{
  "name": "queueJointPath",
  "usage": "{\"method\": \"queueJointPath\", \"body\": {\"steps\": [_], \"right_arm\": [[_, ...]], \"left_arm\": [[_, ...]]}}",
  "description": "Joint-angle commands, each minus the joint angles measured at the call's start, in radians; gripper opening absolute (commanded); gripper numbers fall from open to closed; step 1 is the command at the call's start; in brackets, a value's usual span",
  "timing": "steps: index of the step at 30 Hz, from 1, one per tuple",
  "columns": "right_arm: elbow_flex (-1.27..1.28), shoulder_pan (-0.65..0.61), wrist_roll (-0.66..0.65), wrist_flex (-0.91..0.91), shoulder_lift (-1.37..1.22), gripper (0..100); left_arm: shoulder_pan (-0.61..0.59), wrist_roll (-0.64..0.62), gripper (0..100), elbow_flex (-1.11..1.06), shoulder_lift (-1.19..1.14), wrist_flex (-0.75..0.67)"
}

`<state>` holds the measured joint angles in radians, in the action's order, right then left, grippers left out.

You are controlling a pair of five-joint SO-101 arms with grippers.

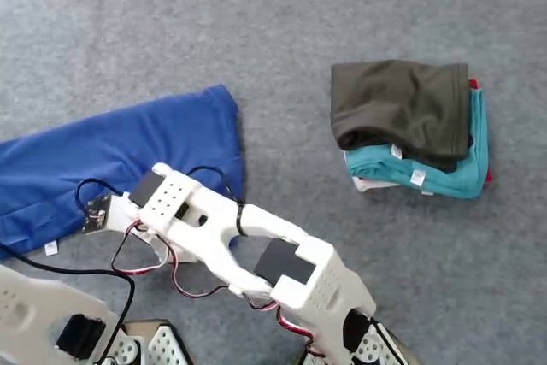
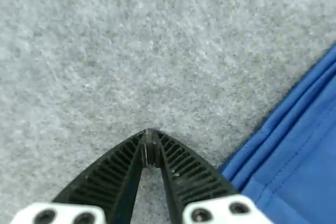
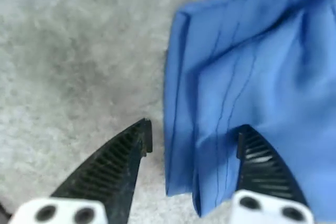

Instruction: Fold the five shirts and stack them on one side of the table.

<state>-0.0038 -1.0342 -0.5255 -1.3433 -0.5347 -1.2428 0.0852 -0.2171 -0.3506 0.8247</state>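
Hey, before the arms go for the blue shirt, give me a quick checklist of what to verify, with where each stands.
1. Right gripper open: ok.
2. Blue shirt edge between its jaws: ok.
3. Left gripper open: not ok, shut over the mat.
4. Folded stack clear of the blue shirt: ok.
5. Blue shirt spread flat: cannot tell, an arm covers part.

Right gripper (image 3: 194, 136) fingers spread, straddling folded edge of blue shirt (image 3: 262, 66) on grey mat (image 3: 79, 51)
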Motion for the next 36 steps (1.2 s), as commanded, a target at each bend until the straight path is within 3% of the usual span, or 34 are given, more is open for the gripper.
{"method": "queueJointPath", "body": {"steps": [1, 5, 13, 19, 28, 36], "right_arm": [[0.027, -0.008, 0.014, 0.061, -0.054, 20.4], [-0.008, 0.038, 0.109, 0.086, -0.062, 1.0], [-0.108, 0.160, 0.109, 0.057, -0.056, 1.5], [-0.464, 0.163, -0.095, -0.143, -0.064, 1.5], [-0.816, 0.195, -0.460, -0.087, -0.275, 1.5], [-1.113, 0.216, -0.535, -0.089, -0.404, 1.5]], "left_arm": [[-0.045, -0.006, 3, -0.002, -0.005, -0.032], [-0.045, -0.006, 3, -0.002, -0.005, -0.032], [-0.045, -0.006, 3, -0.001, -0.005, -0.032], [-0.048, -0.009, 3, -0.002, -0.005, -0.032], [-0.051, -0.011, 3, -0.004, -0.005, -0.032], [-0.051, -0.008, 3, -0.005, -0.005, -0.032]]}}
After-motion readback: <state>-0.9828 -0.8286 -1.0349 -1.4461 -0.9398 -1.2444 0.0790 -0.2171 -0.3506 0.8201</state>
